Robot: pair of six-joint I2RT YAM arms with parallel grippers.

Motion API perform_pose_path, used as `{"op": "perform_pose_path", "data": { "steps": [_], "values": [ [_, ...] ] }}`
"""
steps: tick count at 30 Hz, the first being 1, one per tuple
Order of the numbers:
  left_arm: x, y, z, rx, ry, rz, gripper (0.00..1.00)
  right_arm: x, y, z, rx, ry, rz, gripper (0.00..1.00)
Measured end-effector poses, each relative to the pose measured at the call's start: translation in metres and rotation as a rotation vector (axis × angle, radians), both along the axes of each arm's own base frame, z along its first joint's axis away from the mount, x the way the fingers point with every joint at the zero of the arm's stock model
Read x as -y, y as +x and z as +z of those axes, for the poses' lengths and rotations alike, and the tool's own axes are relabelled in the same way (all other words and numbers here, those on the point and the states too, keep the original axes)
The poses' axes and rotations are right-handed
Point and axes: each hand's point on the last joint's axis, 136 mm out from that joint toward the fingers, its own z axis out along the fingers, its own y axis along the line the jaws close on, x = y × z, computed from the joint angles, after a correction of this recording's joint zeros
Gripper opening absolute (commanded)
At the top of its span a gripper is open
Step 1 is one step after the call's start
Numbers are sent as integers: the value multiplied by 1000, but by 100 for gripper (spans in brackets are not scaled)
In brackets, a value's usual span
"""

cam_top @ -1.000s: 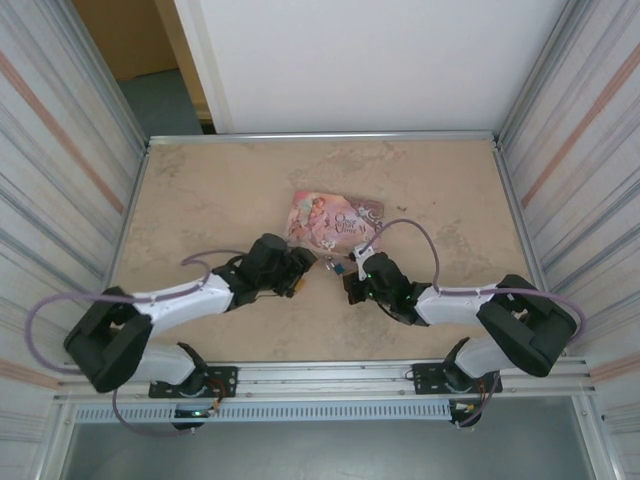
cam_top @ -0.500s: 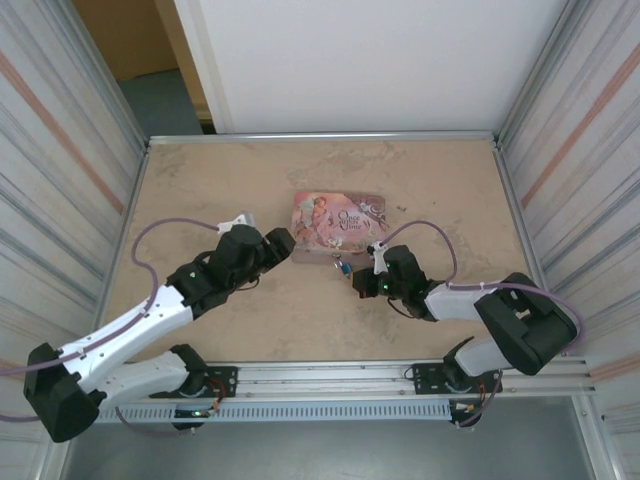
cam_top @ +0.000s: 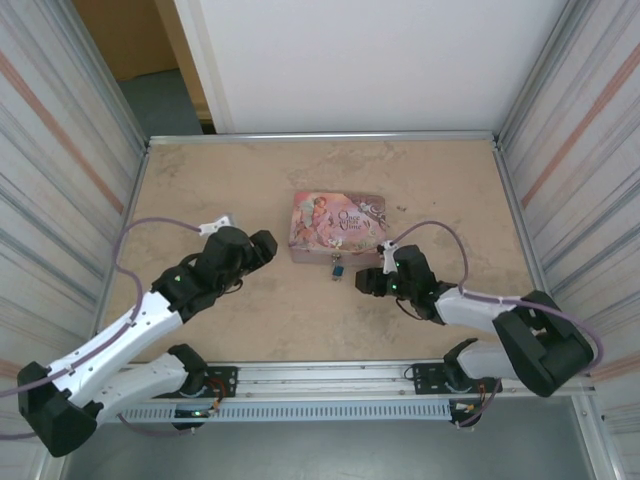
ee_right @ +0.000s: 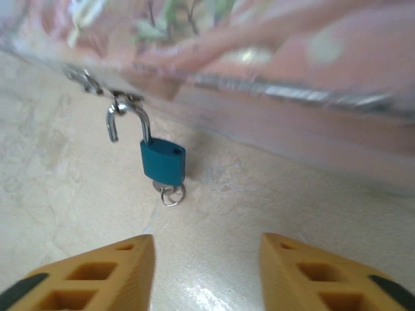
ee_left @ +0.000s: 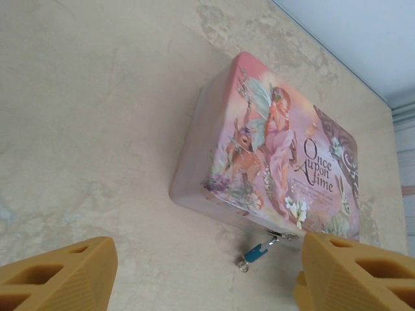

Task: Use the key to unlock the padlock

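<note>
Padlock (ee_right: 163,162): shackle sprung open, hooked on tin (ee_left: 272,149), key (ee_right: 170,192) in base
Left claw (ee_left: 204,278): spread, empty
Right claw (ee_right: 206,259): spread, empty

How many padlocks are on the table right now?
1. The padlock is hooked by its shackle on the clasp at the near side of the pink tin, with a small ring at its base. The tin's inside is hidden.

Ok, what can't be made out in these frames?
Top external: the padlock is too small to show its shackle's state.
Left wrist: the same, too small.
Right wrist: the tin is blurred, its print unreadable. The key is a ring under the padlock, its blade hidden inside the body.
</note>
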Motion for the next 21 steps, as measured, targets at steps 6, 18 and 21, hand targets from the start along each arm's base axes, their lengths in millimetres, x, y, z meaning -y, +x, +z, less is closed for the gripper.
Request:
{"op": "perform_pose_path", "data": {
  "steps": [6,18,21],
  "values": [
    [-18,10,0,-12,-16,7,87,12,5,29,42,62,-35,81],
    [5,46,-65,-236,-131,-194,88,-2,17,31,-69,162,17,89],
    [21,59,-68,-267,-132,-275,89,-7,27,34,-75,172,26,89]
  ]
}}
